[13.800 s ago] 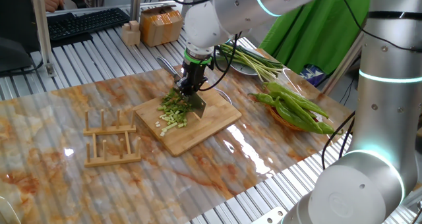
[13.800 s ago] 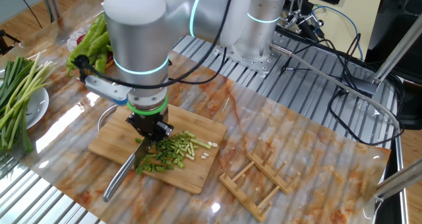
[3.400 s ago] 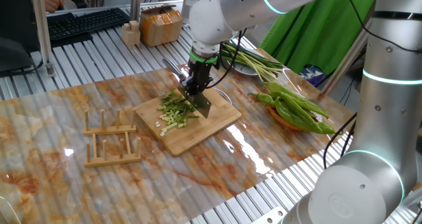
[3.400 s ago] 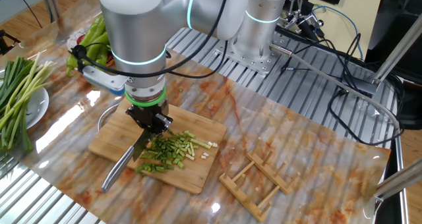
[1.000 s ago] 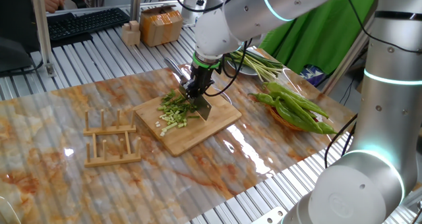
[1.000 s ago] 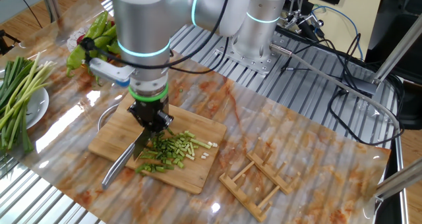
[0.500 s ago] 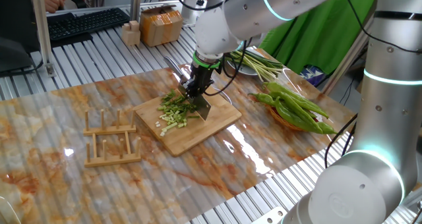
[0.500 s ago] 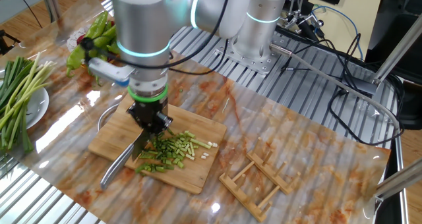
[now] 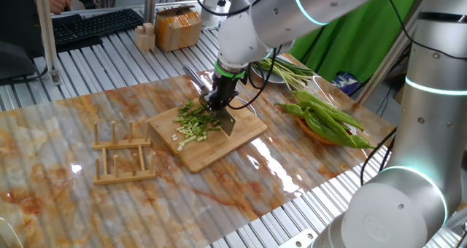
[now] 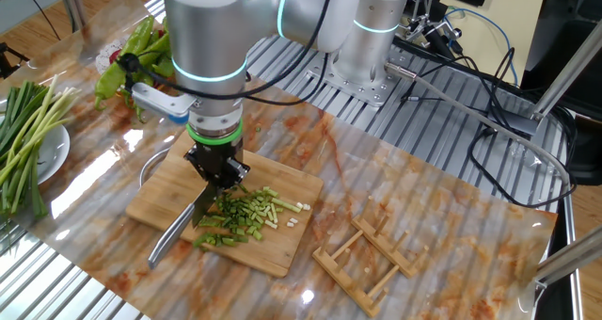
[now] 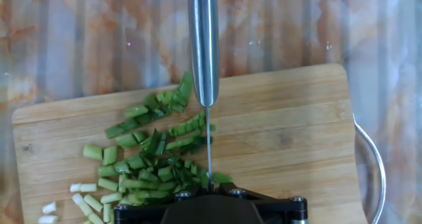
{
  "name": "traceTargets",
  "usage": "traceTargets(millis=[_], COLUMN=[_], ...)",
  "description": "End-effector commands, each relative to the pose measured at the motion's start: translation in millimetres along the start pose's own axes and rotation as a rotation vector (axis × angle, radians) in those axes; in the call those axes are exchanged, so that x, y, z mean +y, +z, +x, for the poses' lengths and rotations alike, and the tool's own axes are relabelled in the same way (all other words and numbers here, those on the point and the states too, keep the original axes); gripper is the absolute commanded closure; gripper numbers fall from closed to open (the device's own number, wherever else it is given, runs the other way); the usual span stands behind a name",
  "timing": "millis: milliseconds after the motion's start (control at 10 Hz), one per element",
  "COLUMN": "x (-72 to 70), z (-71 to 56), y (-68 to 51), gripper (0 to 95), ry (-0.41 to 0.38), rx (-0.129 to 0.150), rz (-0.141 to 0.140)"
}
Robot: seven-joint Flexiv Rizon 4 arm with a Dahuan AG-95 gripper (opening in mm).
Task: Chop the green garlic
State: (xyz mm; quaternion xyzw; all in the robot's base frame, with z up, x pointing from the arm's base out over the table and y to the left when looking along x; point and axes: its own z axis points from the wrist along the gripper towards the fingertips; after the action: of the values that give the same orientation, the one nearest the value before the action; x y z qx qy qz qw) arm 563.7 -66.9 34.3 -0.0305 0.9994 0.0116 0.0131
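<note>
The green garlic (image 9: 193,124) lies as a pile of short green and pale bits on the wooden cutting board (image 9: 244,131). My gripper (image 9: 217,102) stands over the pile, shut on a knife (image 10: 172,240) whose steel handle sticks out past the board's edge. In the hand view the knife (image 11: 204,46) runs straight up the middle. Its thin blade edge rests among the green garlic (image 11: 150,157), most of which lies to its left. In the other fixed view the gripper (image 10: 216,176) is on the pile's left side, by the green garlic (image 10: 246,216).
Green peppers (image 9: 328,120) sit in a dish right of the board. Long uncut stalks (image 9: 286,71) lie on a plate behind. A wooden rack (image 9: 122,155) stands left of the board. A metal ring (image 11: 373,159) pokes out from under the cutting board (image 11: 283,132).
The gripper and knife have shifted a little sideways over the board across the last second. The chopped pile looks the same.
</note>
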Motion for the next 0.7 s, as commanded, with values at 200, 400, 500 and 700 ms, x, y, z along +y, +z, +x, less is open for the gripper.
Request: traceTargets(millis=[200,400,500,700], x=[-1.8,-2.8,-6.7,-9.3], z=[-4.5,-4.9,-5.8,-5.5], y=[-8.6,-9.1,-10.4,-12.1], gripper=[95.0,95.0,95.0,95.0], ry=[-0.005,-0.007,-0.017,-0.016], rx=[0.020,0.020,0.021,0.020], rz=[0.002,0.005,0.008,0.003])
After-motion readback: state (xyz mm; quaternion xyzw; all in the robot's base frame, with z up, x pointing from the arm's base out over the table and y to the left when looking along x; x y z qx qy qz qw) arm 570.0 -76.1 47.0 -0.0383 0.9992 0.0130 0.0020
